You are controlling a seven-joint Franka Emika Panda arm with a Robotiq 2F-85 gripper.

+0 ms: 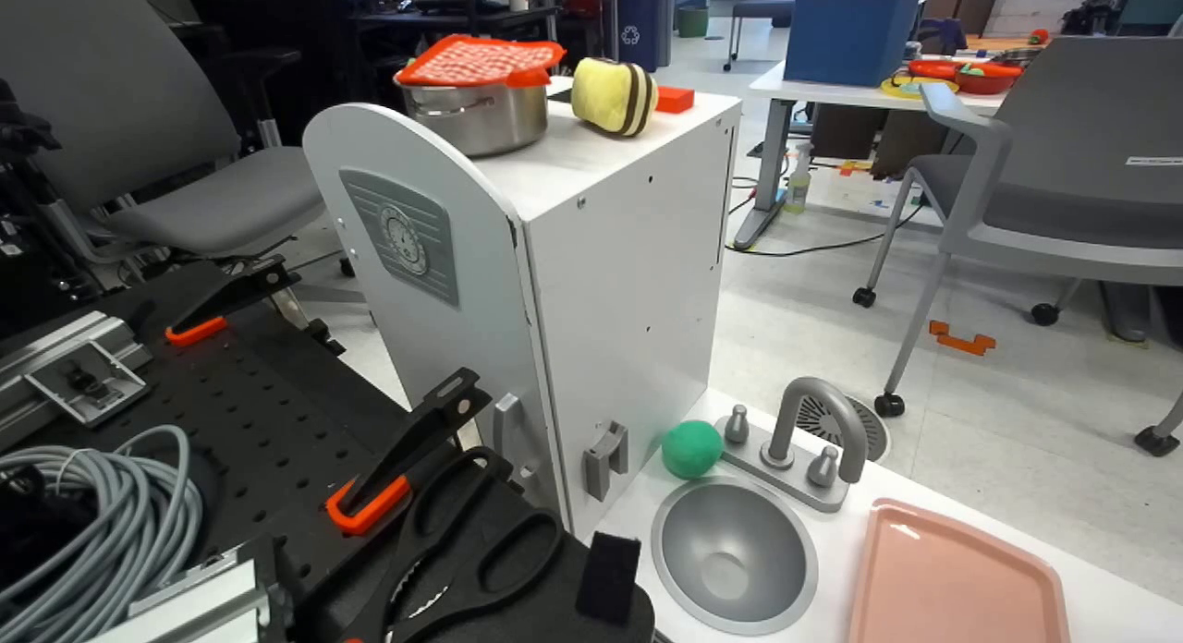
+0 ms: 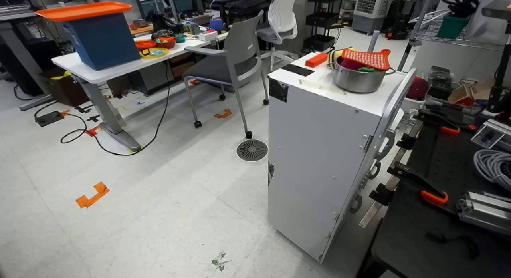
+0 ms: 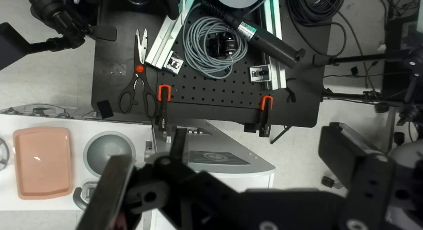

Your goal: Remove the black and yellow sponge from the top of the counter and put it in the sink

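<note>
The black and yellow sponge (image 1: 612, 96) lies on top of the white counter (image 1: 628, 283). In an exterior view the sponge (image 2: 336, 54) is mostly hidden behind the metal pot on the counter (image 2: 311, 150). The wrist view does not show the sponge; it shows the counter's rounded side panel (image 3: 205, 140) beneath the jaws. The sink (image 1: 735, 560) is a round metal bowl beside the counter's foot, and the sink also shows in the wrist view (image 3: 107, 152). My gripper (image 3: 257, 129) is open, fingers wide apart with nothing between them. The gripper is out of view in both exterior views.
A metal pot (image 1: 481, 116) with a red-orange plastic rack on it stands next to the sponge, near an orange block (image 1: 676, 99). A green ball (image 1: 691, 449), a grey faucet (image 1: 823, 412) and a pink tray (image 1: 961, 578) surround the sink. A black table (image 3: 211, 94) borders the counter.
</note>
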